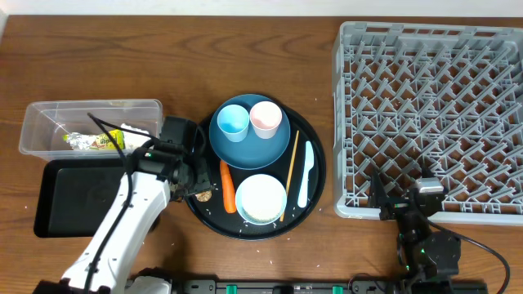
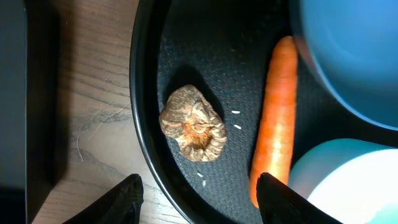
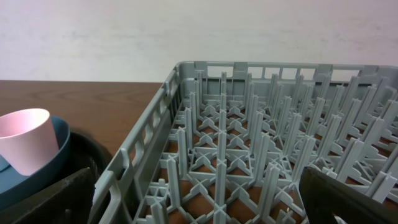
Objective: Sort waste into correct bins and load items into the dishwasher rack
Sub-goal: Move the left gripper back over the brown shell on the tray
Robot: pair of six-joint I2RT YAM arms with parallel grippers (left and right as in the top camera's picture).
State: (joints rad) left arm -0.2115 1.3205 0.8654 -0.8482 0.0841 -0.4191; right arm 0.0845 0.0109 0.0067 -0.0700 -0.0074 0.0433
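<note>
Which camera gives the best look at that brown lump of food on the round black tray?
The left wrist view: the brown food lump sits mid-frame, close up, its wrinkled surface clear. Overhead it is only a tiny, partly hidden speck. The right wrist view misses it entirely.

Round tray [image 1: 239,229]: large, black, raised glossy rim, matte speckled floor. Sits on table, roughly mid-width, toward front edge.

Table [image 1: 122,49]: dark brown wood, lengthwise grain, fills most of overhead view. Close up in left wrist view, surface looks paler, with fine scratches.

Wall [image 3: 186,31]: plain off-white, lightly textured. Stands behind table's far edge, seen in right wrist view and as a thin strip at top of overhead view.
</note>
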